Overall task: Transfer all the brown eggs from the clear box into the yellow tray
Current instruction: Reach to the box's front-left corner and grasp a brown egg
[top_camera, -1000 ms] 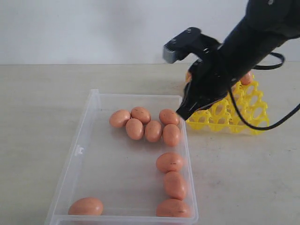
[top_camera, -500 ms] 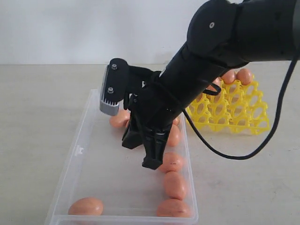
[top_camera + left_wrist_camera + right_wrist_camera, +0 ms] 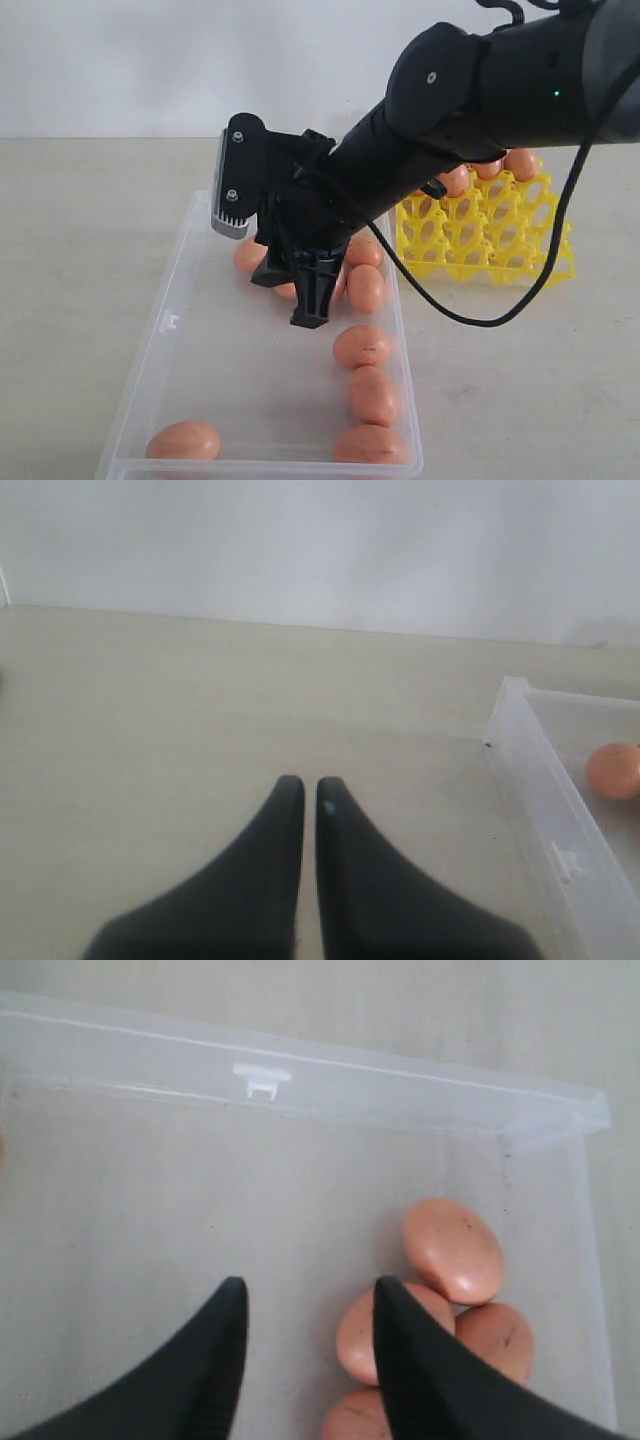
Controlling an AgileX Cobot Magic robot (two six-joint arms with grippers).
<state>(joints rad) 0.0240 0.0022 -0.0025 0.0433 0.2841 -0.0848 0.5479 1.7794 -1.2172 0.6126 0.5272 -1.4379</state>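
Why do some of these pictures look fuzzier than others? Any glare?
Exterior view: even light, fairly sharp, faint shadows under the brown eggs in the clear box. Left wrist view: the left gripper is soft-edged, the lone egg hazy. Right wrist view: the right gripper looks soft up close; the eggs carry a pale sheen.

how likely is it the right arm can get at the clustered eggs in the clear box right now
Probably yes. The right arm is over the open clear box, jaws apart and empty, with the clustered brown eggs just beside one jaw. Nothing covers them, though they touch.
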